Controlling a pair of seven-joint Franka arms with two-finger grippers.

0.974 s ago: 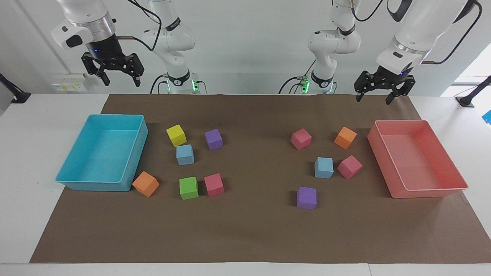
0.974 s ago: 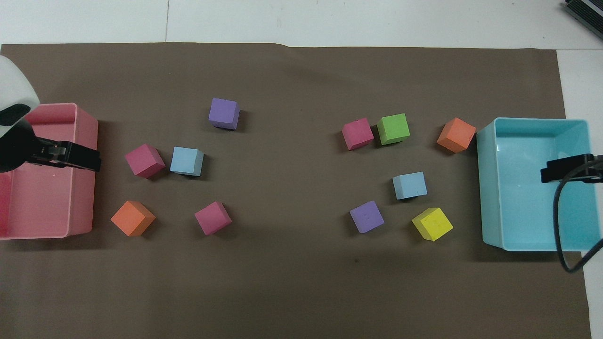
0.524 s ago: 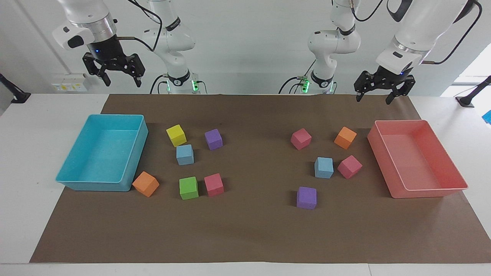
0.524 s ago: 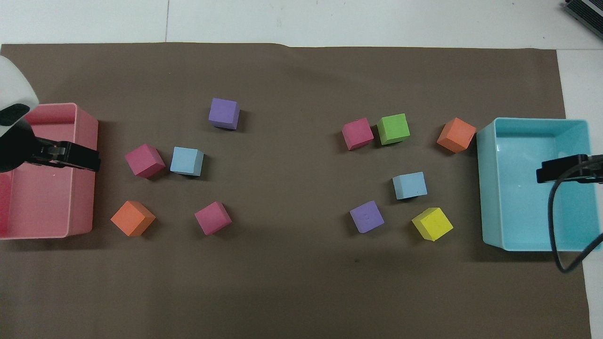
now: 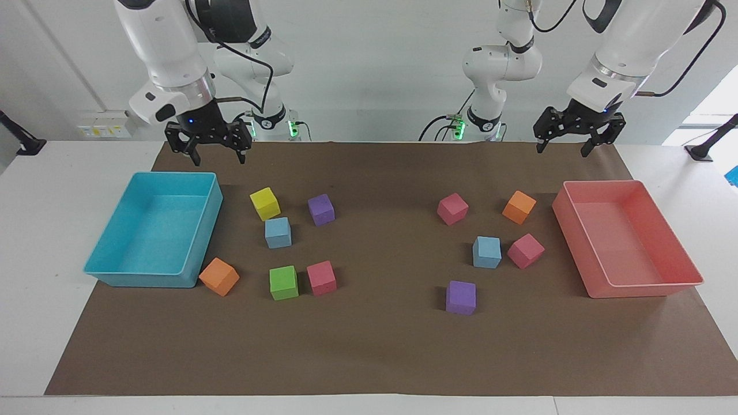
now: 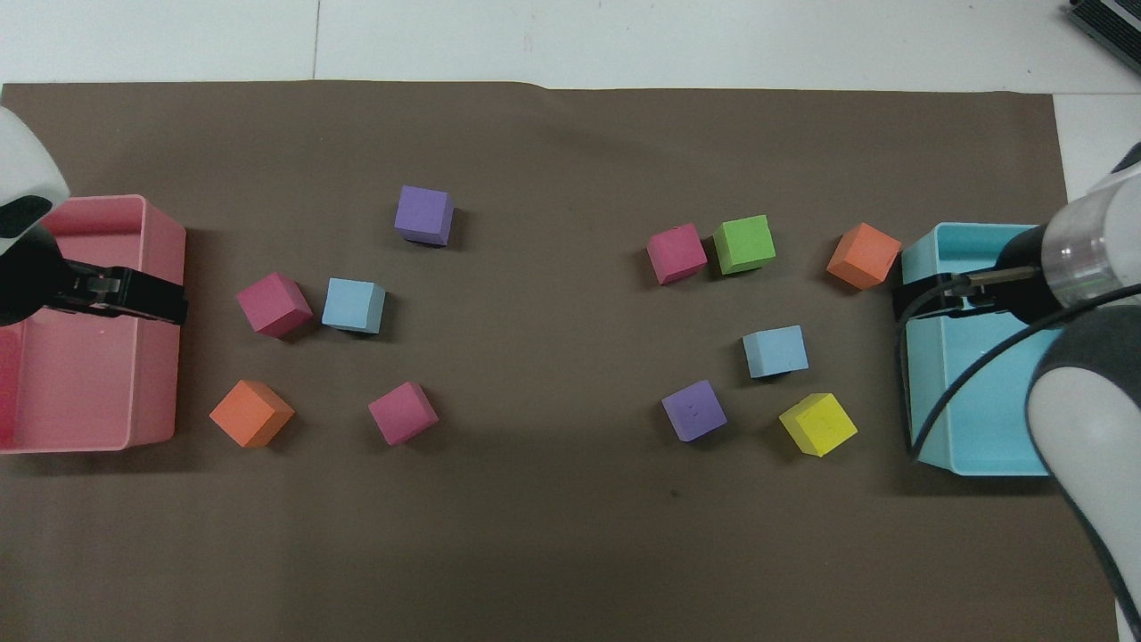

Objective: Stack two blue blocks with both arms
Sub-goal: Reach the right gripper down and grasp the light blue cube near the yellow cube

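Two blue blocks lie apart on the brown mat. One blue block (image 5: pixel 278 232) (image 6: pixel 777 350) sits between a yellow and a green cube, toward the right arm's end. The other blue block (image 5: pixel 487 252) (image 6: pixel 354 305) rests beside a pink cube toward the left arm's end. My right gripper (image 5: pixel 218 157) (image 6: pixel 927 299) hangs open and empty in the air over the turquoise tray's inner edge. Raised over the pink tray's inner wall, my left gripper (image 5: pixel 562 148) (image 6: pixel 120 299) is open and holds nothing.
A turquoise tray (image 5: pixel 115 271) and a pink tray (image 5: pixel 646 288) stand at the two ends of the mat. Scattered cubes surround the blue ones: yellow (image 5: pixel 265 203), green (image 5: pixel 283 282), two purple (image 5: pixel 321 209) (image 5: pixel 460 297), orange (image 5: pixel 219 276) (image 5: pixel 519 207) and pink (image 5: pixel 322 278) (image 5: pixel 452 208) (image 5: pixel 525 251).
My right arm has swung down and toward the table's middle, from the turquoise tray's outer end to its inner edge. The left gripper has barely moved. No block has shifted.
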